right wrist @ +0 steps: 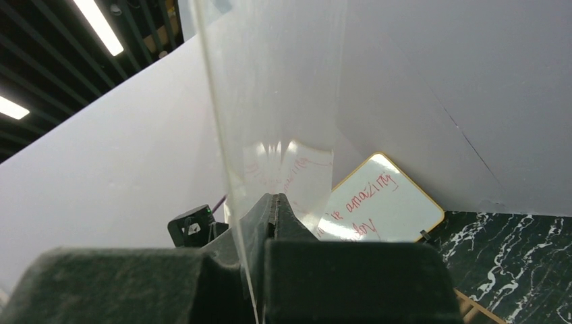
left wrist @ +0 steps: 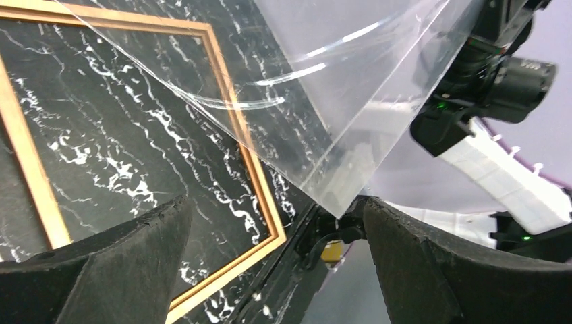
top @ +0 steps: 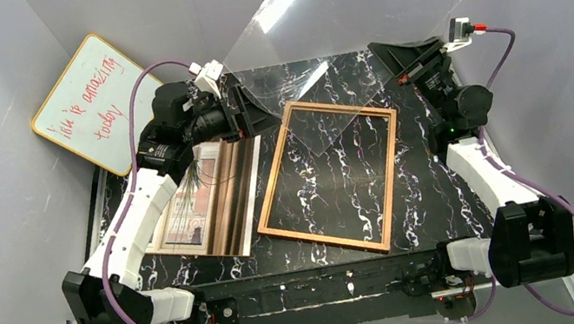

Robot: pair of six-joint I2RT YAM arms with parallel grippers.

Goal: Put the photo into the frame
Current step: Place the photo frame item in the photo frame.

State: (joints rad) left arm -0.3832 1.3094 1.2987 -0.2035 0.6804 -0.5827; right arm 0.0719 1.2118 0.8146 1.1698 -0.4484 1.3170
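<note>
Little of the task looks done so far. The frame (top: 274, 168) lies flat and empty on the marble table (top: 451, 214), just ahead of and below the left pincer (left wrist: 276, 263), with the stone's veining showing straight through its opening. That pincer stands spread as wide as it goes and has nothing in it. The right pincer (right wrist: 270, 202) is clamped tight on the edge of the clear pane (top: 328, 5), which rises above its fingers and leans over the far end of the frame. Whether the pane's low corner touches the wood I cannot tell. The photo (top: 215, 200) lies on the table under the left arm, on the near side of the left pincer and just beside the frame's left rail, not inside it. By my reading, picking up the photo, laying it in the frame and putting the pane back are all left to do.
</note>
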